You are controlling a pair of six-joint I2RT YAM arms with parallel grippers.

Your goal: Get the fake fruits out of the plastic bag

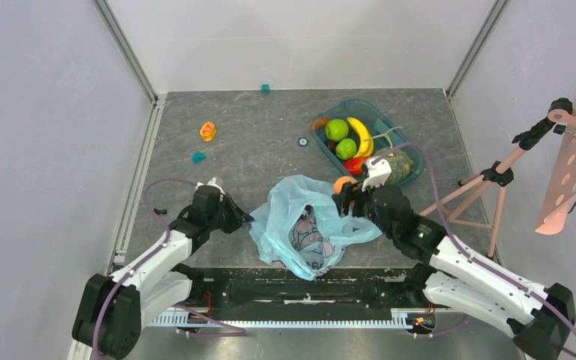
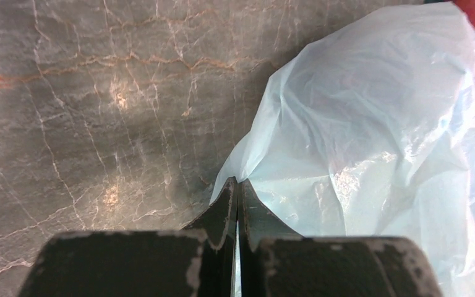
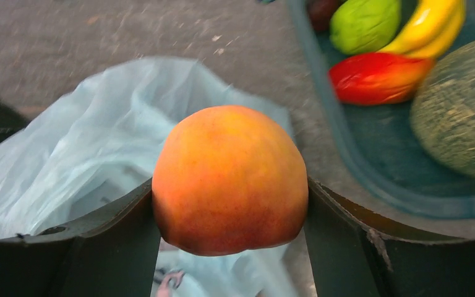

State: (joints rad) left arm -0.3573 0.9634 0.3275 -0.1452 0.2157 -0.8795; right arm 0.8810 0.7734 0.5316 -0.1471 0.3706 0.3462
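Nearest the arm bases, the plastic bag (image 1: 304, 229) lies slumped on the grey, marble-veined table (image 1: 255, 135). It is thin, crinkly, translucent light blue, with a faint pinkish print showing through its near side. What it may still contain cannot be made out through the folds. The left claw (image 1: 241, 219) sits at the bag's left edge, its dark fingers (image 2: 222, 213) pressed narrow together with a sliver of the film pinched between them. Over the bag's right side, the right claw (image 1: 347, 196) is spread about the peach (image 3: 230, 179), one finger against each flank. The peach is smooth, round, pinkish-orange and clear of the bag. Farther right lies a rigid teal tray (image 1: 381, 120) holding the netted grey-green melon (image 1: 394, 165), partly hidden behind the right wrist. With it are a glossy red mango (image 1: 354, 165), a yellow banana (image 1: 360, 135), a green apple (image 1: 337, 129) and a second green fruit (image 1: 346, 148). A dark rounded thing (image 3: 321, 9) at the tray's far end is cut off and unclear. Farther left, a small orange-yellow item (image 1: 208, 131) rests alone.
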